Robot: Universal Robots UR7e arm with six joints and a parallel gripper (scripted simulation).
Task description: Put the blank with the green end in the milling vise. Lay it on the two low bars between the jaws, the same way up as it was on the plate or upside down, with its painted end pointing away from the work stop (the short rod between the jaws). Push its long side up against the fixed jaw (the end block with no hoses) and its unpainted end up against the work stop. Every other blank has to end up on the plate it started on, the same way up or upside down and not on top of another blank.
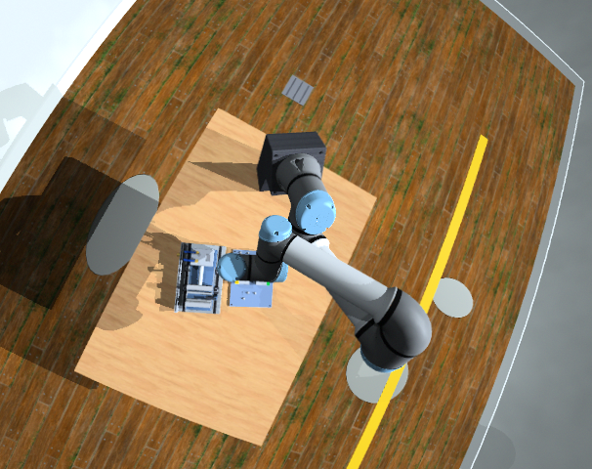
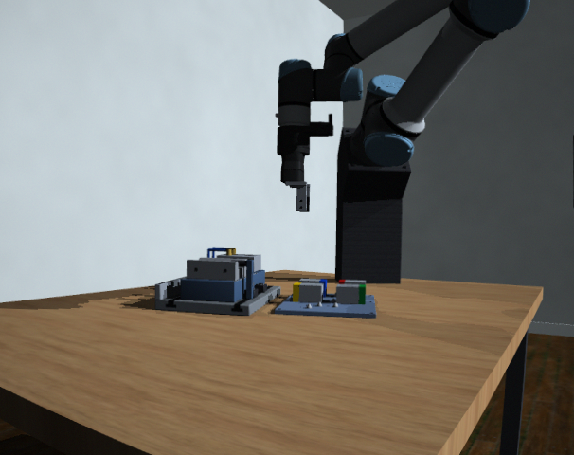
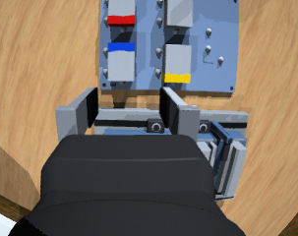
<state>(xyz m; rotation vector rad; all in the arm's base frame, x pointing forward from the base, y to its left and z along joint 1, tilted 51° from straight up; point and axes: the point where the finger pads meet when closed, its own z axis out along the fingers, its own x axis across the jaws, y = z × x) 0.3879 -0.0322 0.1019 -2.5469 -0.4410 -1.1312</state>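
Observation:
The blank with the green end (image 3: 180, 10) lies on the blue plate (image 3: 170, 39) at its far right, and shows in the exterior view (image 2: 349, 293). Blanks with a red end (image 3: 121, 7), a blue end (image 3: 121, 62) and a yellow end (image 3: 178, 65) lie on the same plate. The milling vise (image 2: 219, 284) stands beside the plate; from above it shows left of the plate (image 1: 198, 277). My gripper (image 3: 128, 99) (image 2: 302, 198) is open and empty, high above the table, over the edge between vise and plate.
The arm's dark base pedestal (image 2: 368, 223) stands at the back of the wooden table behind the plate. Small pegs (image 3: 209, 46) stick up from the plate's front part. Hoses (image 2: 218, 251) run at the vise's far end.

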